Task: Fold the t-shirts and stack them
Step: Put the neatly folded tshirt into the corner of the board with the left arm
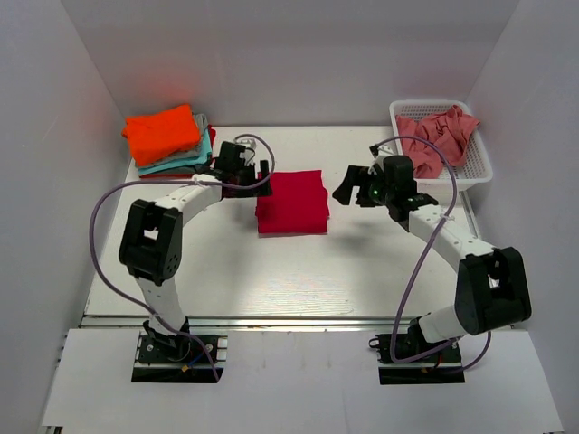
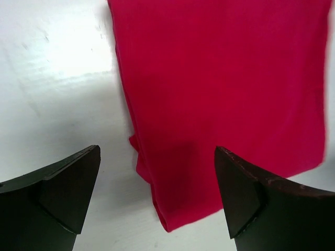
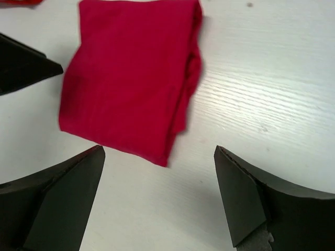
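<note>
A folded deep crimson t-shirt (image 1: 291, 202) lies on the table between the two arms. It also shows in the left wrist view (image 2: 220, 94) and in the right wrist view (image 3: 131, 78). My left gripper (image 1: 256, 172) is open and empty just left of it, its jaws over the shirt's corner (image 2: 157, 196). My right gripper (image 1: 348, 185) is open and empty just right of it (image 3: 159, 198). A stack of folded shirts, orange (image 1: 163, 132) on top of teal (image 1: 174, 165), sits at the back left. A salmon-pink shirt (image 1: 439, 136) lies crumpled in the basket.
A white mesh basket (image 1: 481, 167) stands at the back right. White walls close in the table at the left, back and right. The left fingertip (image 3: 23, 70) shows in the right wrist view.
</note>
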`<state>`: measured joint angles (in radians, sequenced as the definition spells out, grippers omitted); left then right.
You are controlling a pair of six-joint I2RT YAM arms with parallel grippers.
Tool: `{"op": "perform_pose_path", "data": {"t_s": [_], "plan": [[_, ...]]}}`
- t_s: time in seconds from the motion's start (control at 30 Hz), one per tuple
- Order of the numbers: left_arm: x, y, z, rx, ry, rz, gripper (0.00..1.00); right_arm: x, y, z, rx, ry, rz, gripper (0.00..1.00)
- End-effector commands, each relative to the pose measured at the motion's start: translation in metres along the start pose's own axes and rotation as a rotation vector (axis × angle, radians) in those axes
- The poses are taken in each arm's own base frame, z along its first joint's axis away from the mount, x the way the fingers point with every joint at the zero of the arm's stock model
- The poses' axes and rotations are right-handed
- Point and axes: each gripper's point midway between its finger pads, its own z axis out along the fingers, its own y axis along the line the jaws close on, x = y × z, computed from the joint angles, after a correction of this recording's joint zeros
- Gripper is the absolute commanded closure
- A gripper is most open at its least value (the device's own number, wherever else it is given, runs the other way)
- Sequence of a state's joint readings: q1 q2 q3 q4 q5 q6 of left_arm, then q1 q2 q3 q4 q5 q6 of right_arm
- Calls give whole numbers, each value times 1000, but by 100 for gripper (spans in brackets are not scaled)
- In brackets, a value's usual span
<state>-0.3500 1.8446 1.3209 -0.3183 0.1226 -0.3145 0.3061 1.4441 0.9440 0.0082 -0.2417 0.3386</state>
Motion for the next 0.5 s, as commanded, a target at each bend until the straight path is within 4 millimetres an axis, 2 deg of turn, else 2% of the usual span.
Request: {"op": "perform_pose_path", "data": {"t_s": [0.0,0.2,0.27,0.3,0.33,0.37,0.4,0.47], "plan": [[19,3,9,-38,63,-3,0,-9,-19,-17,127,-58,-17,9],[41,4,34,-46,118,-15,0,3,-33,-36,211,-59,-21,9],[47,7,42,-53,138,-17,0,-1,-34,-44,229,-82,-26,9],[56,6,48,-55,161,-12,0,4,-43,-46,272,-86,-21,9],[56,6,52,-53,157,-12,0,0,-43,-52,284,-110,-24,9],[63,9,56,-59,174,-13,4,1,-48,-54,308,-119,-21,9],[61,8,57,-56,165,-12,7,3,-51,-56,324,-121,-22,9],[68,0,61,-13,186,12,13,0,-50,-62,330,-143,-21,9]]}}
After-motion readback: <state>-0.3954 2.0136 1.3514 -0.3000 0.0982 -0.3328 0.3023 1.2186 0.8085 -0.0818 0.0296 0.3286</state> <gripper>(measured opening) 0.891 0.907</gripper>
